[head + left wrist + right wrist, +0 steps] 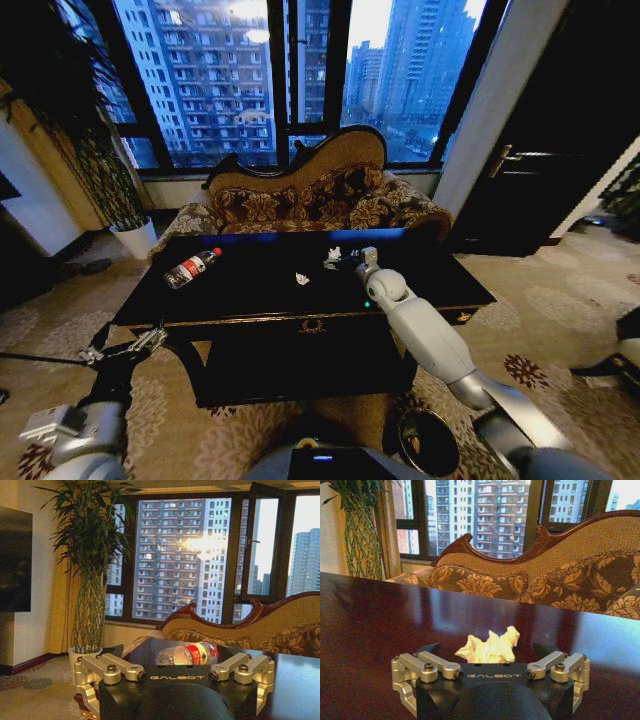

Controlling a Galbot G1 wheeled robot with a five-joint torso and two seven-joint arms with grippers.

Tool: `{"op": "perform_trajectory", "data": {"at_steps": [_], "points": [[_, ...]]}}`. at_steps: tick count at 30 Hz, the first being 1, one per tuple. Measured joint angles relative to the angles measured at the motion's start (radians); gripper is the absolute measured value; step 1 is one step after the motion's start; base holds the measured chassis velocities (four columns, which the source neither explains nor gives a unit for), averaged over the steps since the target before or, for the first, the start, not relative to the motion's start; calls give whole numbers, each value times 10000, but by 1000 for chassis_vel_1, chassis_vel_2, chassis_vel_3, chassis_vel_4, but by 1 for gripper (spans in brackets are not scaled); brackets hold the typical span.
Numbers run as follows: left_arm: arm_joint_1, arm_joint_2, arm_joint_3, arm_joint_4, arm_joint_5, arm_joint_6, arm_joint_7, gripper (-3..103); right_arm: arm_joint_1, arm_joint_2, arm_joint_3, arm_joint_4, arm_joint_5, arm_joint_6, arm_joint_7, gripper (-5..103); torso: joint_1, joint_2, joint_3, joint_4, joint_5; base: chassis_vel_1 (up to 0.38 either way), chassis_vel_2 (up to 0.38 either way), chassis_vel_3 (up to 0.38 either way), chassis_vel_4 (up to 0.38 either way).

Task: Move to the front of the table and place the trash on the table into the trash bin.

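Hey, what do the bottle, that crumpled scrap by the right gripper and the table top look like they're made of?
The bottle looks like thin clear plastic: you see through it, and it has a red label and cap. The scrap in front of the right gripper seems to be white paper or tissue, sharply creased. The table top looks like dark lacquered wood, glossy enough to mirror the window.

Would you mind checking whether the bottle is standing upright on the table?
No, the bottle lies on its side on the table, near its left end.
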Motion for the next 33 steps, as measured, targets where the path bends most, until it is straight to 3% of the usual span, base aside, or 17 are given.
{"op": "perform_trajectory", "data": {"at_steps": [3,8,15,17,23,33], "points": [[3,-17,-1,-28,-2,-22,-4,100,-55,-34,27,63,2,20,0,87,0,1,0,0,0,0,0,0,0],[8,-15,-15,-48,-9,-36,-5,100,-87,-58,62,96,4,46,0,76,0,0,0,0,0,0,0,0,0],[11,2,-14,-71,-19,-51,-9,100,-220,-115,118,219,-17,64,0,42,0,0,0,0,0,0,0,0,0],[11,2,-13,-74,-20,-51,-8,100,-236,-121,120,225,-35,68,0,42,0,0,0,0,0,0,0,0,0],[14,11,-32,-94,-45,-65,-9,100,-409,-227,169,401,-115,94,0,16,-1,1,0,0,0,0,0,0,0],[8,55,-103,-150,-215,-84,-26,100,-759,-303,577,1025,154,241,0,2,-2,0,0,2,1,0,0,0,0]]}}
